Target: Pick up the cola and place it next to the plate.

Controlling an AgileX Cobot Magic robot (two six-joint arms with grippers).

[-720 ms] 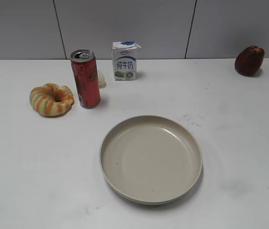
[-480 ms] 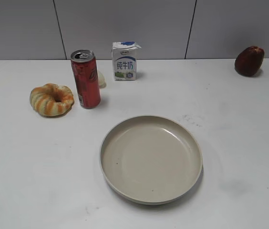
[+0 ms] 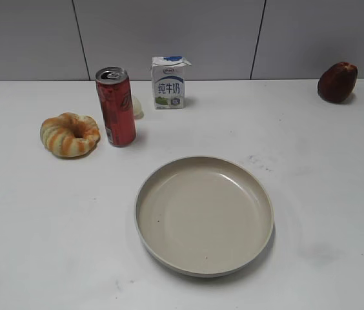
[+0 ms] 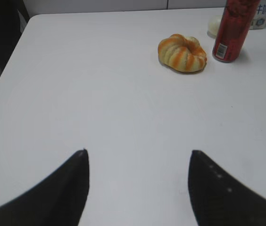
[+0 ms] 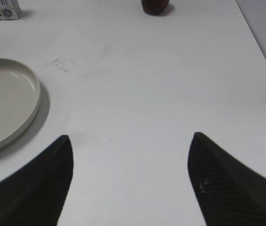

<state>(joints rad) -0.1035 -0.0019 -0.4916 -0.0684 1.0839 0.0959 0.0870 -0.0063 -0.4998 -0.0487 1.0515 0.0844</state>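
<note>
Nothing done yet: cola stands untouched at plate's 10 o'clock; I see left gripper and right gripper wide open, empty.

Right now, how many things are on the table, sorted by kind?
Drinks: 2, the cola and the milk carton
Food: 2, the bread ring and a dark red fruit
Dishes: 1, the plate
Unclear: 1, a pale item behind the cola
Total: 6

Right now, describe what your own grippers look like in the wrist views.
Only the fingers show. The left gripper has two black, matte, pointed fingers. The right gripper matches; its fingers look faintly woven. No cables, markings or arms are visible.
</note>
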